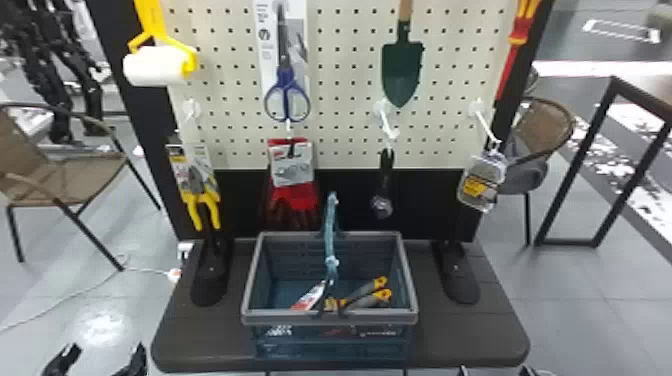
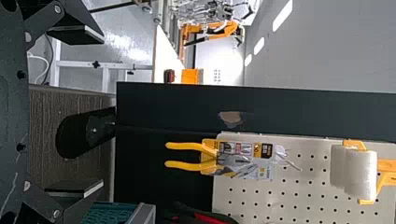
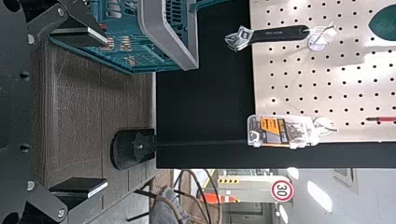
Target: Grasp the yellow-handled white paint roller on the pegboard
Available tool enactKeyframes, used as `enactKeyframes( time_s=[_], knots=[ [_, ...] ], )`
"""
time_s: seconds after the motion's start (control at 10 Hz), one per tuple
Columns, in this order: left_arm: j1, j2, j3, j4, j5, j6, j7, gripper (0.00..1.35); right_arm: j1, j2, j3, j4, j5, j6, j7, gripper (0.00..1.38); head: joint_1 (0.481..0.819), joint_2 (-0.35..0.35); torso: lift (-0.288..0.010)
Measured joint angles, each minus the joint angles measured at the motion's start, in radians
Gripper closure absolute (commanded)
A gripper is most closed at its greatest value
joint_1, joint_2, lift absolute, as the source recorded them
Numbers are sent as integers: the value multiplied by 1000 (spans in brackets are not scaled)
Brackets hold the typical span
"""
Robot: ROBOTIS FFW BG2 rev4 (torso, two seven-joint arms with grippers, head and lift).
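My left gripper (image 1: 102, 357) is low at the bottom left of the head view, well below the pegboard, its fingers apart with nothing between them. The white paint roller (image 1: 156, 66) hangs from its yellow handle (image 1: 151, 20) at the pegboard's upper left. In the left wrist view my left gripper (image 2: 77, 112) stands open, far from the roller (image 2: 362, 173), which lies toward the right edge there. At the bottom right of the head view is my right gripper (image 1: 495, 371), parked; the right wrist view has my right gripper (image 3: 79, 112) open and holding nothing.
Yellow-handled pliers (image 1: 200, 185) hang below the roller, purple scissors (image 1: 286, 95) to its right. Further right hang a green trowel (image 1: 401, 65), a wrench (image 1: 384, 185) and a clear case (image 1: 481, 182). A basket (image 1: 330, 317) with tools stands on the dark base (image 1: 200, 340).
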Motion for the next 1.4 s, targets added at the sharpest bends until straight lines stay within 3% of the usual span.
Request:
enactKeyframes(
  time_s=[0.8,1.1,1.4],
  knots=[
    [-2,0,2,-18,4,6,-1,216,1,-3,0,-3,-5,0,0,225,549,0,-100],
    [-10,0,14,-143,21,128,-17,216,7,-10,0,-9,-6,12,0,225,549,0,-100],
    [-54,0,59,-300,27,369,-87,216,9,-12,0,-10,-7,20,0,225,549,0,-100]
  ],
)
